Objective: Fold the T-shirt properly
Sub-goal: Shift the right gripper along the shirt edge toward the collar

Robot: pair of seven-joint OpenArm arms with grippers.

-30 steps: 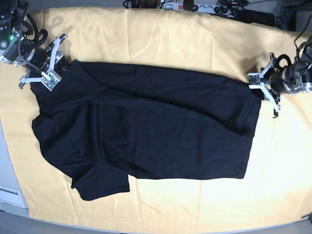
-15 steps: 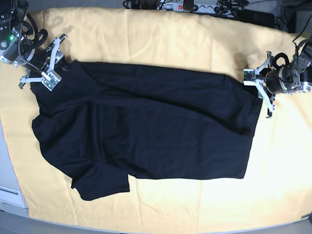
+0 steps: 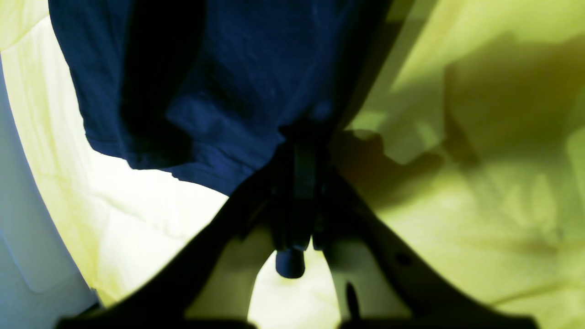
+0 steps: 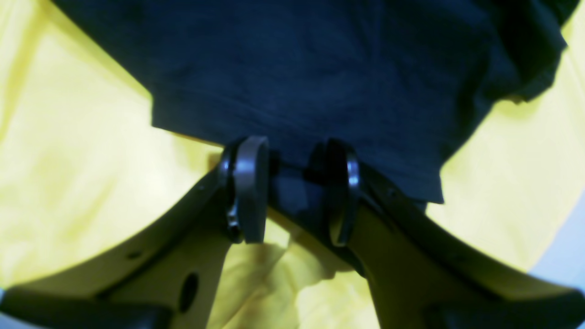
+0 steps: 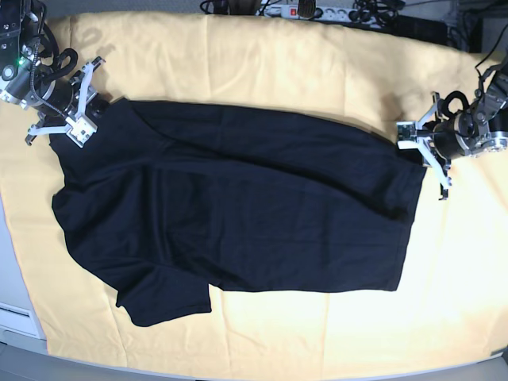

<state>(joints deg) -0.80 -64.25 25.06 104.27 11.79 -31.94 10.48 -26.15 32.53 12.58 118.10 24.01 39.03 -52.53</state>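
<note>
The black T-shirt lies spread on the yellow table cloth, hem to the right and one sleeve at the lower left. My left gripper sits at the hem's upper right corner. In the left wrist view this gripper is shut on a pinch of the T-shirt. My right gripper is at the shirt's upper left corner. In the right wrist view it is open, its pads apart with the T-shirt's edge between them.
The yellow cloth covers the whole table and wrinkles near both grippers. A power strip and cables lie beyond the far edge. A grey surface shows past the cloth at the left.
My left gripper has closed on the hem corner. The right gripper's jaws have narrowed around the shirt's upper left edge. The shirt itself has hardly shifted.
</note>
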